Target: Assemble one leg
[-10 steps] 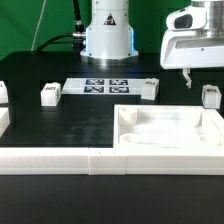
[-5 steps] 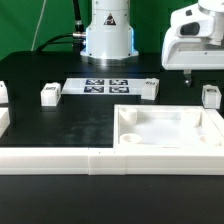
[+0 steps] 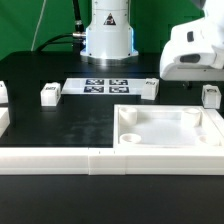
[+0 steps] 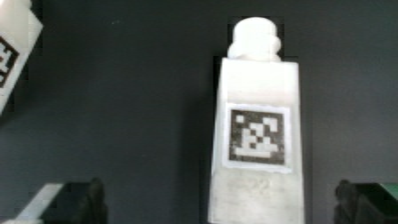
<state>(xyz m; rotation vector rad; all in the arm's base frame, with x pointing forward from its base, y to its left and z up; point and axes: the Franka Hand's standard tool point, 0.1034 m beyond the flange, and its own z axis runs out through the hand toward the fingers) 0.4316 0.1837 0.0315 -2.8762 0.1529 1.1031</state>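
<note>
Black tabletop, green backdrop: at the exterior view's left a spare block [image 3: 47,94]; next the marker board [image 3: 105,86]; at its right the gripper [image 4: 221,205] hovers, fingers [image 4: 71,200] spread, holding nothing. Below, the leg [image 4: 256,130] lies flat on the table, centred under them, untouched. Judged light, rigid, slick plastic: pinch its long flat sides, clear of the peg [image 4: 258,40].

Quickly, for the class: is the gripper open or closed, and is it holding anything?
Gripper: open, holding nothing; the leg shows between its spread fingers, ungripped.
</note>
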